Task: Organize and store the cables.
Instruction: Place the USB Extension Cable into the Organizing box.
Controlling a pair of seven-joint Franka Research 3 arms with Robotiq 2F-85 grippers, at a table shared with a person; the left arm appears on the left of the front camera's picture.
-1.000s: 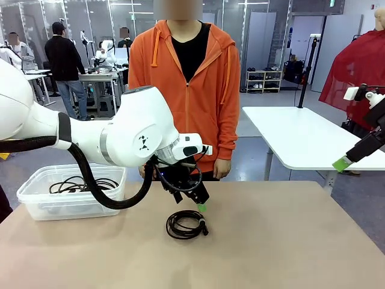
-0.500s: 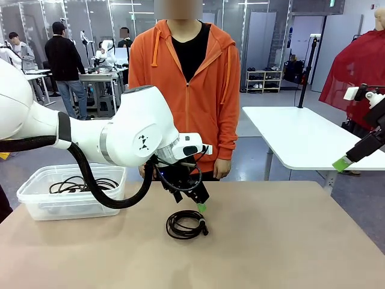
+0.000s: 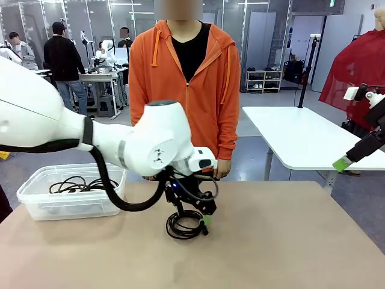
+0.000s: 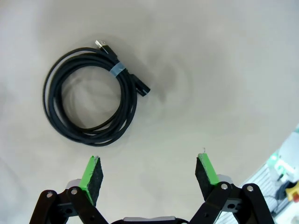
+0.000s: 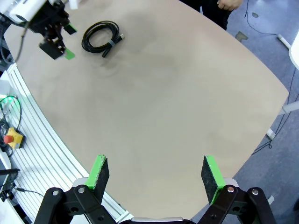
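One cable [image 3: 185,226], a black cord wound into a coil with a pale blue tie, lies on the tan table near its middle. My left gripper [image 3: 197,215] hangs above the table on the near side of it, open, nothing between its green pads. The left wrist view has the coil [image 4: 127,109] up and to the left of the open left gripper [image 4: 148,164], with both plug ends on top. More coiled cables [image 3: 81,183] lie in a clear plastic bin [image 3: 36,201] at the table's left. My right gripper [image 3: 341,164] is raised off the table's right side, and in its wrist view the right gripper [image 5: 154,170] is open and empty.
A person in an orange hoodie [image 3: 186,90] stands at the far edge, hands down by the table. From high up, the right wrist view takes in the coil [image 5: 110,43], the left gripper [image 5: 70,42] and the table's rounded edge [image 5: 261,79]. A white table [image 3: 301,138] stands behind.
My left arm has moved down a little, bringing its open gripper lower on the near side of the coil. The coil and the right arm have not moved.
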